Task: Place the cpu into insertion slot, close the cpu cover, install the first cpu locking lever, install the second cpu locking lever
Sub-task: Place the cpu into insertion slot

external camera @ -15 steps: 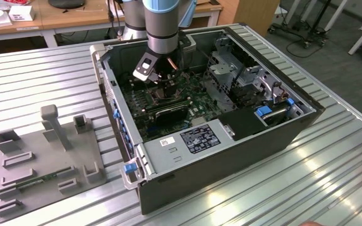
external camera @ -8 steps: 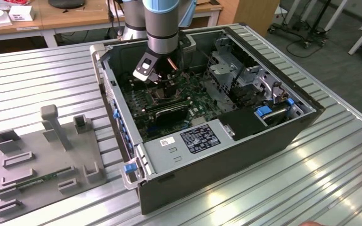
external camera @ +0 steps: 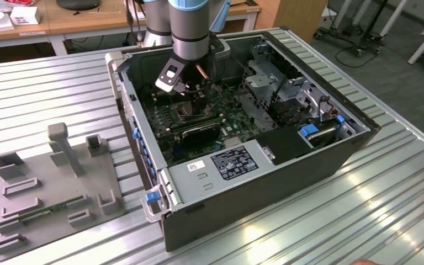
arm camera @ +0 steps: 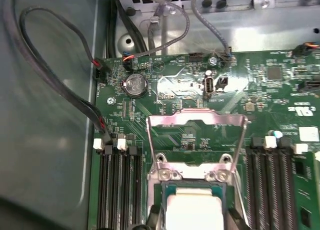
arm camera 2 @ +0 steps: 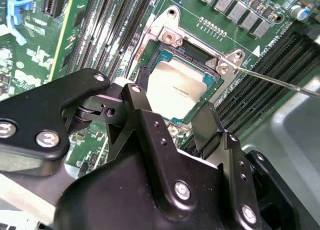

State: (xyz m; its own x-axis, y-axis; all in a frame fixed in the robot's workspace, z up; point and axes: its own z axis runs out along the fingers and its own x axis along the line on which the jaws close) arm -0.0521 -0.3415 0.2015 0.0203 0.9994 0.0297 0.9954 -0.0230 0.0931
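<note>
The cpu point(arm camera 2: 177, 90), a pale silver square chip, lies in the insertion slot point(arm camera 2: 212, 60), whose silvery rim shows around it on the green motherboard point(arm camera: 280, 95). My gripper point(arm camera 2: 172, 105) is low over the socket, its black fingers point(arm camera 2: 137, 98) part open on either side of the chip. In the first wrist view the cpu point(arm camera: 192, 210) sits between the fingertips point(arm camera: 156, 217), and the cpu cover point(arm camera: 197, 121) stands raised beyond the slot. A thin locking lever point(arm camera 2: 280, 83) sticks out beside the socket. In the exterior view my gripper point(external camera: 179, 91) reaches down into the case.
The open computer case point(external camera: 271, 182) lies on a ribbed metal table. Long black memory slots point(arm camera: 117, 185) flank the socket. Black cables point(arm camera: 55, 85) loop along the case wall. A grey fixture plate point(external camera: 50, 193) with upright posts lies at the exterior view's left.
</note>
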